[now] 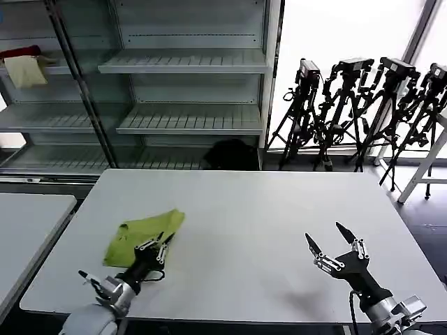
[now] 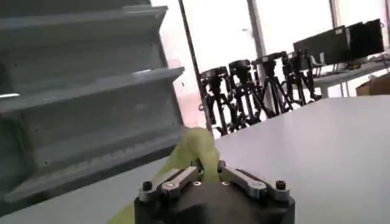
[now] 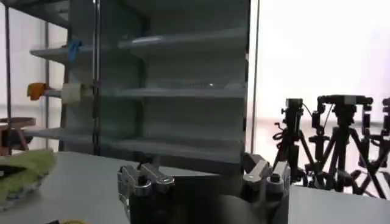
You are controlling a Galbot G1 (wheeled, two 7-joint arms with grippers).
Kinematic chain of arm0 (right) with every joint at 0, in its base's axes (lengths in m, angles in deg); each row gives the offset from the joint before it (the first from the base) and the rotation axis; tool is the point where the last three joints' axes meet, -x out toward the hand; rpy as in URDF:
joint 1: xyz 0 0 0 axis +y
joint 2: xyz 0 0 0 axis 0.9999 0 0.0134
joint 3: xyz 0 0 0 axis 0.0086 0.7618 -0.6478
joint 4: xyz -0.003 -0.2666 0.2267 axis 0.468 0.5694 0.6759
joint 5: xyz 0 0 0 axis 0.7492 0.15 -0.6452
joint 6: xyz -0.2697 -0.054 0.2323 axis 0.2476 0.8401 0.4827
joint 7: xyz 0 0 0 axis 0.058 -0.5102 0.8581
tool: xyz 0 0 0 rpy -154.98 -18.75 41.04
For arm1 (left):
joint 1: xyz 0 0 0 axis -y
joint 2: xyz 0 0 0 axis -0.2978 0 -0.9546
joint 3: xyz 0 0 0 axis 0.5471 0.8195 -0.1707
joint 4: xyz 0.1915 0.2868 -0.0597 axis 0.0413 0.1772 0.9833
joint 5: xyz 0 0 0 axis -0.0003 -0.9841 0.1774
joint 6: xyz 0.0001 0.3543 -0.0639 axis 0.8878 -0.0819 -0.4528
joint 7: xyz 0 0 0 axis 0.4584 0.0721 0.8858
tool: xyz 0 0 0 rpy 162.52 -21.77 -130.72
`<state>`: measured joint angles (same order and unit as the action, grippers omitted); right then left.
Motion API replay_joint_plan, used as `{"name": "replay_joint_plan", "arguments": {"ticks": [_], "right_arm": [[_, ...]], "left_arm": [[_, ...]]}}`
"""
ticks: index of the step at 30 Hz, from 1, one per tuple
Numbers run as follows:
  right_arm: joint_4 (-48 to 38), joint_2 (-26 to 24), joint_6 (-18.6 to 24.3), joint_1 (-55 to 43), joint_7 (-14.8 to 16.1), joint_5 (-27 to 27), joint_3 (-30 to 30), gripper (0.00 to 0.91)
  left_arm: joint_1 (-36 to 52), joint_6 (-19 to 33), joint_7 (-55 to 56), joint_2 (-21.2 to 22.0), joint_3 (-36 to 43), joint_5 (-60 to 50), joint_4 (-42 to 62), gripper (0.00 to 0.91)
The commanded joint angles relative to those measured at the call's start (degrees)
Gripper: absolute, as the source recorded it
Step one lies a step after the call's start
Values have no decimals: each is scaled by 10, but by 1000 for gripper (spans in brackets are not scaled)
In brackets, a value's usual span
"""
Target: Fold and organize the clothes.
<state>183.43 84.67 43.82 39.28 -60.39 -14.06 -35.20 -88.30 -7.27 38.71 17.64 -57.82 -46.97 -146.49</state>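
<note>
Grey metal shelves [image 1: 188, 63] stand behind a white table [image 1: 244, 209], and a row of black tripods [image 1: 363, 105] with cameras lines the bright window beside them. On an upper shelf lie a red cloth [image 1: 21, 52] and a cream cloth [image 1: 26, 71].

On the table, toward its left front, lies the shirt [image 1: 143, 234]: a plain lime, yellow-green piece of soft fabric, no print, gathered into a rough folded bundle with one corner pointing toward the shelves and a rumpled edge toward the front of the table. Its sleeves and neck cannot be made out in this heap. In the left wrist view the shirt [image 2: 195, 152] rises as a soft peak right at the fingers.

The left gripper [image 1: 155, 249] sits at the shirt's near edge, its fingers pressed together on the fabric, pinching a fold of it. The left wrist view shows the lime cloth caught between the two finger bases of the left gripper [image 2: 206, 176].

The right gripper [image 1: 330, 239] hovers over bare table well apart from the shirt, toward the table's right front, its two black fingers spread wide in a V and holding nothing. In the right wrist view the shirt [image 3: 24, 173] shows as a lime heap off to the side on the table.
</note>
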Motion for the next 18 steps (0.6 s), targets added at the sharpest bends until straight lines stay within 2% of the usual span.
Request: {"name": "replay_joint_plan", "arguments": {"ticks": [1, 5, 7, 11, 13, 15, 16, 17, 18], "right_arm": [[1, 1, -2, -3, -1, 1, 1, 907], [-3, 3, -11, -12, -5, 1, 6, 907], [-2, 6, -19, -19, -8, 1, 12, 907], [0, 14, -51, -54, -14, 1, 40, 907], [-3, 20, -74, -88, -19, 0, 66, 907], [-8, 39, -112, -136, -25, -1, 117, 907], [-11, 56, -143, -177, -33, 0, 162, 907], [-15, 62, -156, -201, -40, 1, 186, 907], [-18, 79, -182, -236, -54, 10, 232, 907]], "left_arm": [[75, -112, 118, 5, 142, -19, -56, 907], [96, -162, 169, 4, 145, -19, -140, 907], [104, -167, 189, -1, 137, -8, -180, 907], [118, -181, 224, 1, 69, 77, -253, 907], [111, -189, 227, 2, 32, 79, -259, 907], [54, -170, 212, -1, -8, 22, -248, 907], [-4, -171, 187, 1, -46, -39, -243, 907], [-34, -173, 157, 3, -60, -66, -240, 907], [-93, -168, 110, 9, -120, -86, -237, 907]]}}
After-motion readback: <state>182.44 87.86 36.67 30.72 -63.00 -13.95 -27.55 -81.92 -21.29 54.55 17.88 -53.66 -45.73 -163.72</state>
